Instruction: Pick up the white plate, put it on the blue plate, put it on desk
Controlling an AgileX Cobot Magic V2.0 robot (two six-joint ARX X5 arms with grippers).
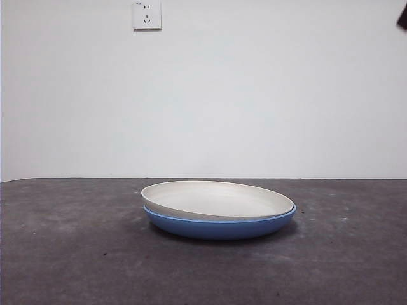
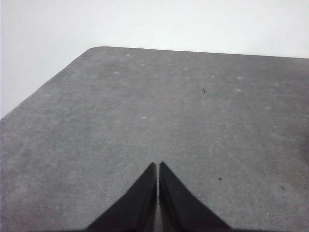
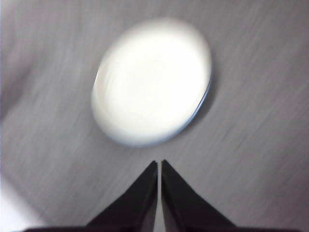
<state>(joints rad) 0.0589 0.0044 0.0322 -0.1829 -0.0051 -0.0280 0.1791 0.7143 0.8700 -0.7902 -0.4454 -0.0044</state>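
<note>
White plate [image 1: 219, 198] sits slightly crooked on blue plate [image 1: 219, 227], both grippers pressed together and empty, so a bump could slide it off.

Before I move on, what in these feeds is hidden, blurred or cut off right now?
- Blue plate: its inside is covered by the white plate in front view.
- Right wrist view: motion blur washes out the white plate; the blue plate shows only as a thin edge.
- Left wrist view: only bare desk, no plates.
- Front view: one arm is just a black tip, cut off by the corner.
</note>
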